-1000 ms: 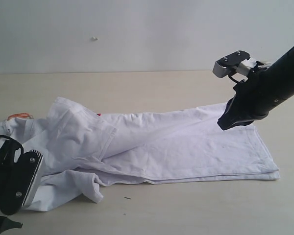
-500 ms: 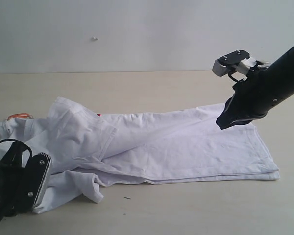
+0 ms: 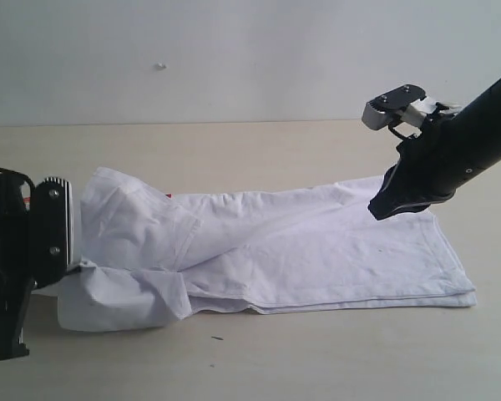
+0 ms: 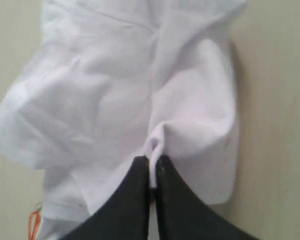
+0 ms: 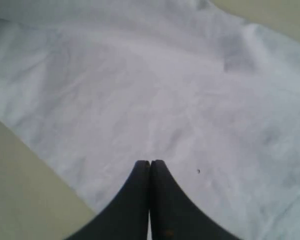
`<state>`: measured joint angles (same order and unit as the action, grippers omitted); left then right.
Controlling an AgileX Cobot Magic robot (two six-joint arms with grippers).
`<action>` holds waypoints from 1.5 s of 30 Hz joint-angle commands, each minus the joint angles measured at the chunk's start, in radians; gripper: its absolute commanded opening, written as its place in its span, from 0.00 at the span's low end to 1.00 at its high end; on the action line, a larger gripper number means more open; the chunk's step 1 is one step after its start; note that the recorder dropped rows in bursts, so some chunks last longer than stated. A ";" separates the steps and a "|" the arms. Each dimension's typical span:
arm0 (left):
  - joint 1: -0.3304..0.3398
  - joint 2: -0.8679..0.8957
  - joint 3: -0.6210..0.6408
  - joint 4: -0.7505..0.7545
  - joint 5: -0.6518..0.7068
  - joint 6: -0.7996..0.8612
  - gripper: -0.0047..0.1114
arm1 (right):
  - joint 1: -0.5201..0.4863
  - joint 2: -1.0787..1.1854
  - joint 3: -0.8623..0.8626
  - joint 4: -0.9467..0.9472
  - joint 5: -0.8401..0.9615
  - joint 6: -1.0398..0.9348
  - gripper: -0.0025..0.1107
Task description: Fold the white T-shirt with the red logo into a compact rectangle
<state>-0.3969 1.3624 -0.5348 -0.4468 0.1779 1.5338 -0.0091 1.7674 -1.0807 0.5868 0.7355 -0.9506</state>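
Left tool [image 4: 151,165] clamps the white T-shirt's [image 3: 317,251] bunched edge; right tool [image 5: 150,164] shut over the far edge.

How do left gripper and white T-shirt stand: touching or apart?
Touching: the left wrist view shows the left gripper pinching a white T-shirt fold.

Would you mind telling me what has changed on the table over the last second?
The left gripper closed on a pinch of the white T-shirt at its bunched end and rose, drawing the loose sleeve flap in toward the body. The right gripper stayed shut over the flat end, which did not shift.
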 commanded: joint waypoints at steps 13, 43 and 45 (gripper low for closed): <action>0.070 0.236 -0.003 -0.055 -0.562 -0.301 0.12 | -0.002 -0.010 -0.005 0.016 0.020 -0.009 0.02; 0.075 0.023 -0.003 -0.447 0.062 -0.417 0.42 | -0.002 -0.010 -0.005 0.016 0.029 -0.009 0.02; 0.075 0.028 -0.003 -0.485 0.135 -0.417 0.49 | -0.002 -0.010 -0.005 0.016 0.032 -0.009 0.02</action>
<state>-0.3197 1.3934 -0.5348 -0.8587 0.2320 1.1432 -0.0091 1.7674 -1.0807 0.6015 0.7578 -0.9532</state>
